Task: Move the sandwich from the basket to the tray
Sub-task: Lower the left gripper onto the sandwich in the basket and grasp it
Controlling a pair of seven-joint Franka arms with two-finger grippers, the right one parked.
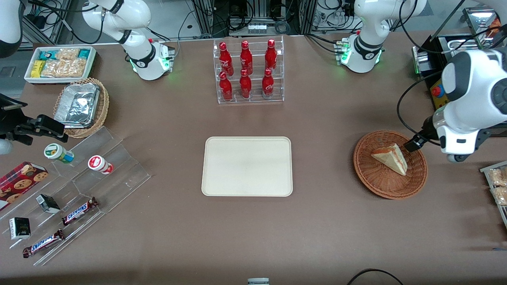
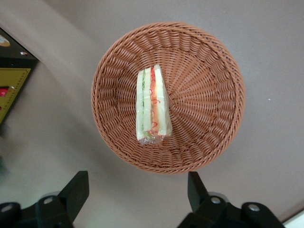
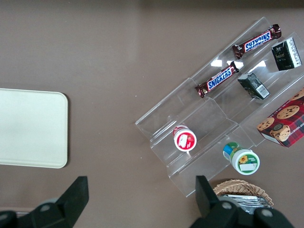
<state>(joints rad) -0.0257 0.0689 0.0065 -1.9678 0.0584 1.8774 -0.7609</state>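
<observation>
The sandwich (image 1: 391, 158) is lying inside the basket (image 1: 390, 186), resting on the woven floor and reaching up toward the rim on the side nearer the working arm's base; in the left wrist view the sandwich (image 2: 153, 105) is showing its filling edge upward, with green and orange-red stripes running between pale bread, and it is sitting a little off the middle of the basket (image 2: 209, 95). The basket is standing on the brown table (image 1: 324, 229) toward the working arm's end, well apart from the tray (image 1: 247, 166), which is lying flat in the middle of the table, nearer to the front camera than the clear rack of red bottles (image 1: 247, 71). The left arm's gripper (image 1: 414, 143) is hanging high above the basket, well clear of the sandwich and not touching it. In the wrist view the gripper (image 2: 135, 192) is holding its two dark fingers (image 2: 76, 192) wide apart, released and grasping nothing, with bare table showing between them and the basket lying well below the fingertips. Toward the parked arm's end of the table, a lighter wicker basket with a foil container (image 1: 79, 105) is standing near a white bin of packaged snacks (image 1: 59, 63), and a clear stepped stand (image 1: 91, 178) is carrying two small cups, chocolate bars and small dark boxes, with a red cookie box (image 1: 20, 182) beside it.
</observation>
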